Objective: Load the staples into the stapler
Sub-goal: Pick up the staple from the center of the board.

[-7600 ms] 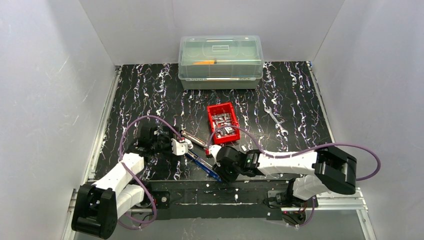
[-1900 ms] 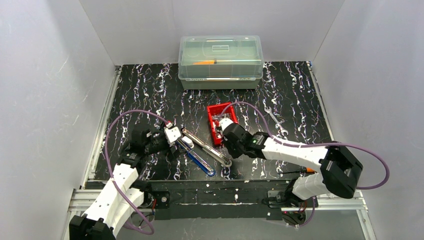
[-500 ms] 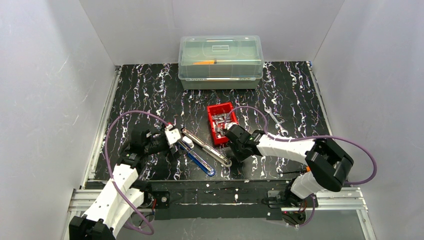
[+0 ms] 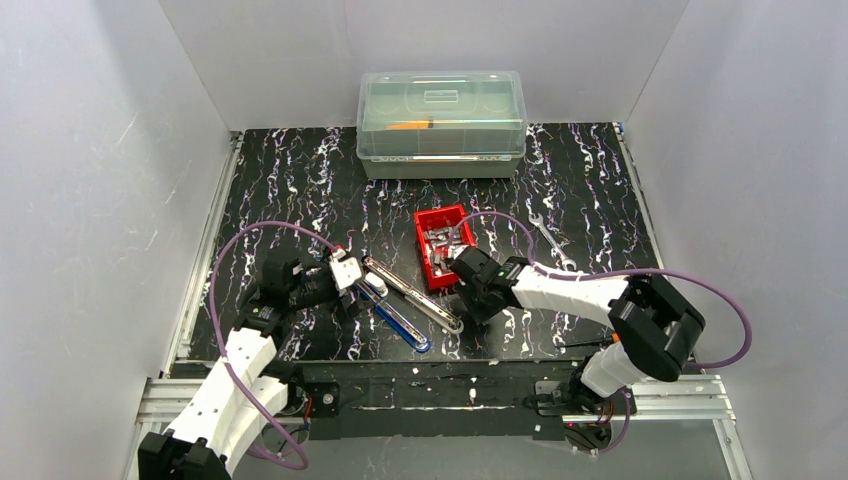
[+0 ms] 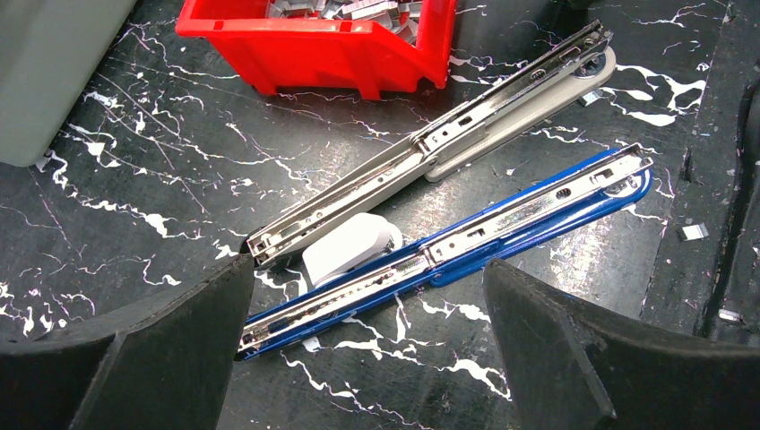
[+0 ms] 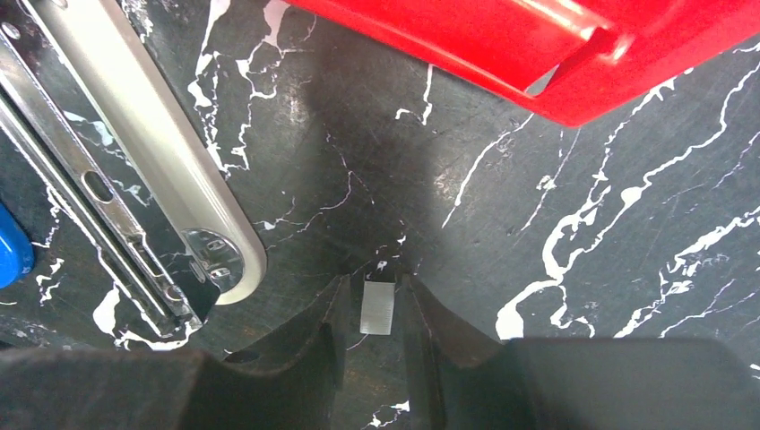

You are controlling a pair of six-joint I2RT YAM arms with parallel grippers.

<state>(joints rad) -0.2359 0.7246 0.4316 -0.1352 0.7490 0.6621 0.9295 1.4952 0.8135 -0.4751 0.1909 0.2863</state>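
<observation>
With a short strip (image 6: 377, 307) of staples lying ungripped between its nearly closed fingertips, the right gripper (image 6: 375, 294) hung low over the black mat (image 4: 300, 180). It sat just beside the rounded end of the grey stapler (image 6: 152, 170) and near the front corner of the red bin (image 6: 538, 45). More staples (image 4: 447, 240) lay heaped inside that bin.

Two staplers lay side by side on the mat, both folded open flat with their metal channels facing up. The grey one was nearer the bin, and the blue one (image 5: 466, 242) lay just beside it on the near side. A small white piece (image 5: 351, 249) rested between them, touching both. One loose staple (image 5: 692, 232) lay on the mat past the blue stapler's far end.

The left gripper (image 5: 367, 358) had its fingers spread wide and held nothing. It faced the near ends of the two staplers, which fell between its fingertips in the wrist view.

A clear lidded box (image 4: 441, 120) stood at the back of the mat. A wrench (image 4: 551, 240) lay to the right of the bin, well apart from both grippers.
</observation>
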